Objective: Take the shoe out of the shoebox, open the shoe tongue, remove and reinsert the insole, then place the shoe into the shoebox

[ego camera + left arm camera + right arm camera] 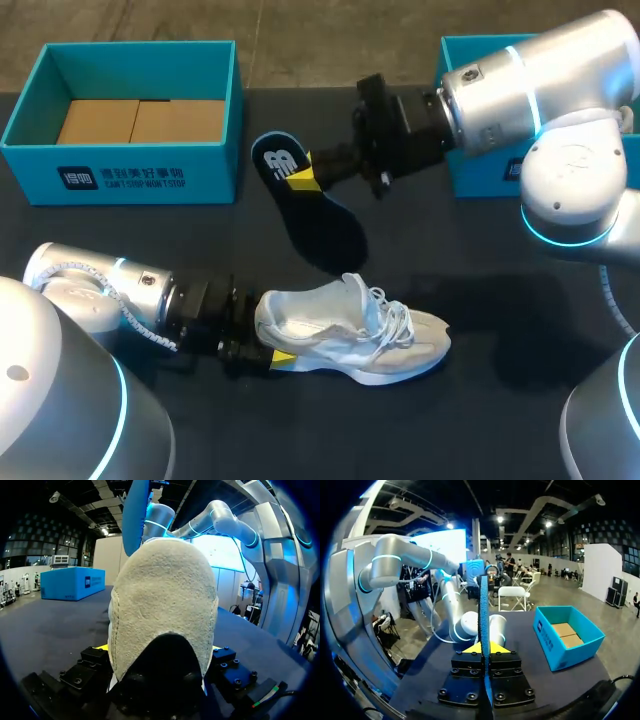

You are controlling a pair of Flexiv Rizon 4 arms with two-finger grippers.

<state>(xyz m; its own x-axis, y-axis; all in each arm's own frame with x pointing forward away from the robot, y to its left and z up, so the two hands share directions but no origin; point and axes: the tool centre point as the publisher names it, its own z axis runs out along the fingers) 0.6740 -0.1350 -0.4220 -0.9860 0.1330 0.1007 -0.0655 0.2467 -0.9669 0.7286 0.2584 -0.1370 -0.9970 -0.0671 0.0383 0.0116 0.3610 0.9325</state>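
Two arms, both end effectors clenched. L end effector (268, 342) grips the heel of the white shoe (360, 335), which rests on the dark bench (150, 240) w/ toe pointing away from that arm and laces loose. R end effector (303, 178) grasps the dark insole (275, 160), edge-on betw. its yellow tips, raised off the bench behind the shoe and apart from it. Blue shoebox (120, 170) sits open at far left, cardboard inside, well apart from the shoe.
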